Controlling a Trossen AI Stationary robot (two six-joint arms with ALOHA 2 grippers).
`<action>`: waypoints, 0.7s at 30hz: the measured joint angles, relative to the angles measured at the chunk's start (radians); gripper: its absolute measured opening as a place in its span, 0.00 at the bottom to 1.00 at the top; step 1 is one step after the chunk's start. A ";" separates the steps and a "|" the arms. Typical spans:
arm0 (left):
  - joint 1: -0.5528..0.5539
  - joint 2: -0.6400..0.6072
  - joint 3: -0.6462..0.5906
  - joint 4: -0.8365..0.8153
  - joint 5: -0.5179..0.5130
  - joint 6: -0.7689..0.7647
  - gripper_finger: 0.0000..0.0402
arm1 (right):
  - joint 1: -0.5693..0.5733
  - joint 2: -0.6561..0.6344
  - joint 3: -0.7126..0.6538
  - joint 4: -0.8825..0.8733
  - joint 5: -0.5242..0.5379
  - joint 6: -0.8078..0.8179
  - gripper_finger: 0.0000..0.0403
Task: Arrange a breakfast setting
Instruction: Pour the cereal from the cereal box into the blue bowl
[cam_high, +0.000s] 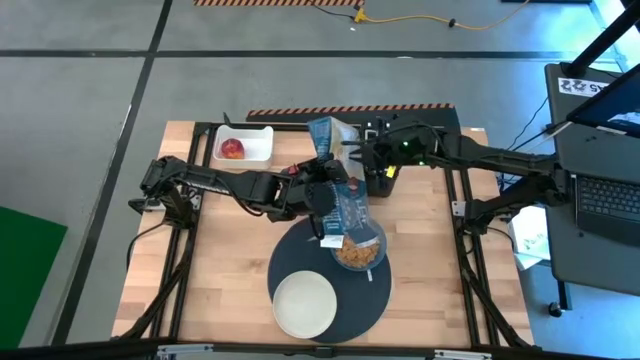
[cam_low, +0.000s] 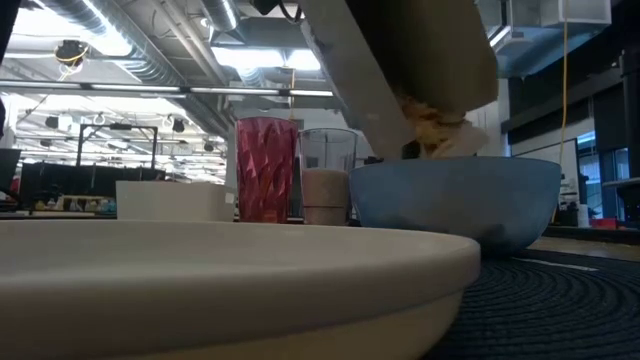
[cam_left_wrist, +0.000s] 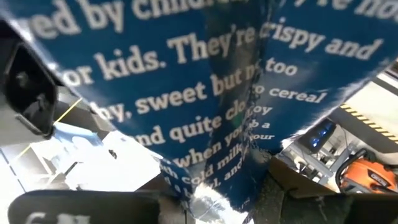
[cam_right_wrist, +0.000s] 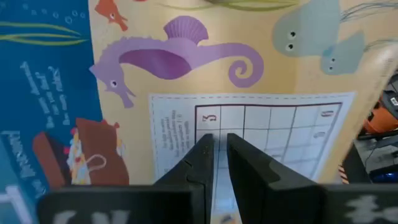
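Left gripper (cam_high: 322, 203): mine, pinching the blue cereal bag (cam_high: 350, 210) by its upper part; the printed foil fills my wrist view right in front of my fingers.
Why tilted: I hold the bag mouth-down so the cereal flakes (cam_high: 352, 253) fall into the light-blue bowl (cam_high: 372, 262) just below and ahead of my fingertips. The low view shows flakes at the bag's mouth, above the bowl's rim.
Bowl: sits on the dark placemat (cam_high: 372, 300), under the bag's open end, already holding a heap of flakes.
White plate (cam_high: 304, 302): on the same mat, below my grip and towards the table's front edge, bare.
Right gripper (cam_right_wrist: 219, 163): fingers close together with a narrow gap, nosed up against the same tilted cereal bag that my left hand holds; I cannot tell whether it pinches the bag or only steadies it.
Red apple (cam_high: 232, 149): waits in a white tray (cam_high: 262, 150), just beyond my left arm.
Step, as I judge it: pouring; bowl partly filled.
Risk: flakes spilling over the rim.
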 joint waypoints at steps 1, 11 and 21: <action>0.000 0.000 0.000 -0.001 0.000 0.001 0.24 | 0.000 -0.002 -0.001 0.002 0.001 0.000 0.12; 0.008 0.001 0.000 0.000 0.003 0.024 0.24 | 0.000 0.003 -0.002 0.015 -0.014 -0.018 0.12; 0.022 0.001 0.000 0.014 0.007 0.025 0.24 | 0.021 -0.005 -0.002 0.066 0.011 -0.014 0.12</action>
